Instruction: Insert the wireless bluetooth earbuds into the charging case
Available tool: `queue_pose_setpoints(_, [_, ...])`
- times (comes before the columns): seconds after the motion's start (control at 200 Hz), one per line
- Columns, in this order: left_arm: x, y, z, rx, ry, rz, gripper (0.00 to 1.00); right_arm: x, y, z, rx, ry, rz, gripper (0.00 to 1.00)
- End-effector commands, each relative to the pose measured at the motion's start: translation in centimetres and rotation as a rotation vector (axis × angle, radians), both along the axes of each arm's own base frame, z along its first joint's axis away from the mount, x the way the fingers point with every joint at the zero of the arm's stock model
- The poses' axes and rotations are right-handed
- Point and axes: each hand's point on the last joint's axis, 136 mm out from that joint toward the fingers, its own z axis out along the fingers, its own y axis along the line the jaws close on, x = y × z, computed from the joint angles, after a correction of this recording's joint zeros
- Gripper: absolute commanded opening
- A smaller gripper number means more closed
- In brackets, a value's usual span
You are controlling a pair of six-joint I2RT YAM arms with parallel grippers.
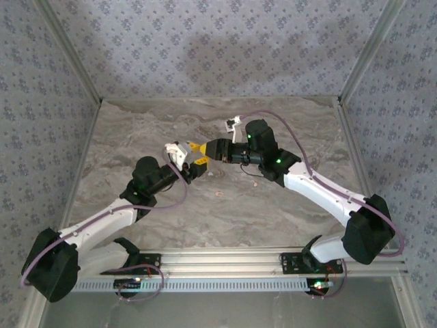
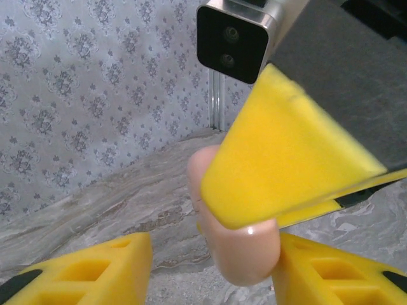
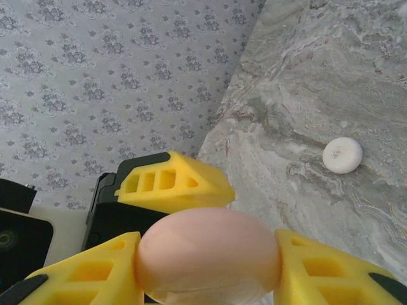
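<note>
Marble table [image 1: 273, 205] — charging case [image 3: 203, 248] in right gripper [image 3: 208, 267].

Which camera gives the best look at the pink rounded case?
Right wrist: the pink case sits close and unobstructed, clamped between the yellow fingers of the right gripper. Left wrist shows it partly covered by a yellow finger. In top external it is too small to make out.
</note>
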Motion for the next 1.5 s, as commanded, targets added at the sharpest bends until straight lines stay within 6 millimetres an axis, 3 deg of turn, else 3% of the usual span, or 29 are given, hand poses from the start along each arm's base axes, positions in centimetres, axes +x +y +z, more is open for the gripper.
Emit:
queue_pose_setpoints(0.0, [0.0,-0.4,2.0,-0.052,-0.033,-0.006,0.48,-0.7,0.3,1.4,0.036,-0.025,0.028,0.44])
queue_pose_setpoints(0.39, [-0.5,-0.8,2.7,-0.078,-0.031,-0.047,0.39,-1.1,0.6,1.3,0.014,-0.029,0.041,0.45])
queue_pose_setpoints(0.535, [-0.7,-0.9,3.0,-0.09,-0.025,-0.055,0.26,-1.2,0.6,1.1,0.006,-0.029,0.044,0.45])
queue_pose_setpoints(0.775, [-0.8,-1.0,3.1,-0.124,-0.011,-0.074,0.13,-1.4,-0.1,1.4,-0.038,-0.073,0.037,0.5])
queue_pose_setpoints(0.929, [-1.7,-2.1,3.0,-0.132,0.017,-0.209,0.12,-2.1,-3.2,3.7,-0.149,-0.278,0.025,0.67])
queue_pose_setpoints(1.079, [-3.1,-3.4,3.5,-0.14,0.024,-0.363,0.12,-4.1,-5.5,5.3,-0.213,-0.543,0.096,0.73])
queue_pose_setpoints(1.239, [-4.5,-4.1,4.3,-0.15,-0.002,-0.479,0.12,-6.0,-7.6,6.0,-0.279,-0.778,0.207,0.73])
queue_pose_setpoints(1.339, [-5.4,-4.5,4.7,-0.141,-0.007,-0.552,0.12,-7.7,-8.1,5.6,-0.3,-0.934,0.349,0.66])
queue_pose_setpoints(1.494, [-6.4,-4.8,5.6,-0.147,0.004,-0.631,0.12,-7.8,-8.8,5.8,-0.297,-0.994,0.425,0.63])
